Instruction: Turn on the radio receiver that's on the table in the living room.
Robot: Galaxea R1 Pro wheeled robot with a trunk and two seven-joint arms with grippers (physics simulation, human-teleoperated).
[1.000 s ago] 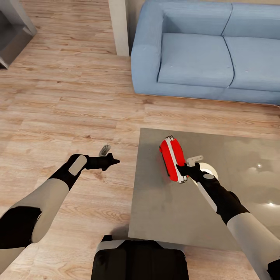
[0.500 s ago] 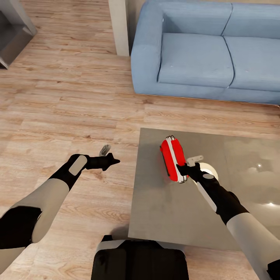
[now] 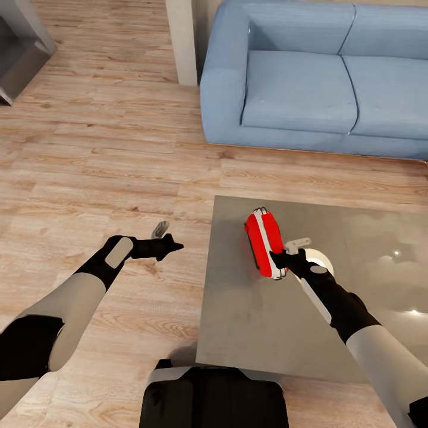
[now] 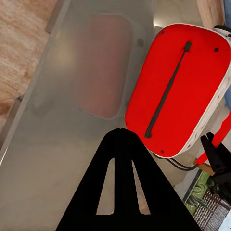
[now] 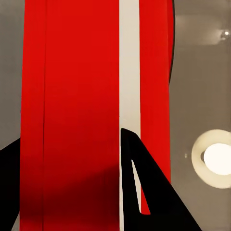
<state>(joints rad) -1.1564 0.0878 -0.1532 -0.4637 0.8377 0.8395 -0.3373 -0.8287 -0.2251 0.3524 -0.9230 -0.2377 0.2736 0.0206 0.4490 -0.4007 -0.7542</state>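
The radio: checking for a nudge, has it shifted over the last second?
Yes, barely: the radio edged slightly right, away from the table's left edge.

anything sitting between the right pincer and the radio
Nothing visible. The right pincer is already at the near end of the radio receiver on the table, with one finger over the radio's white stripe.
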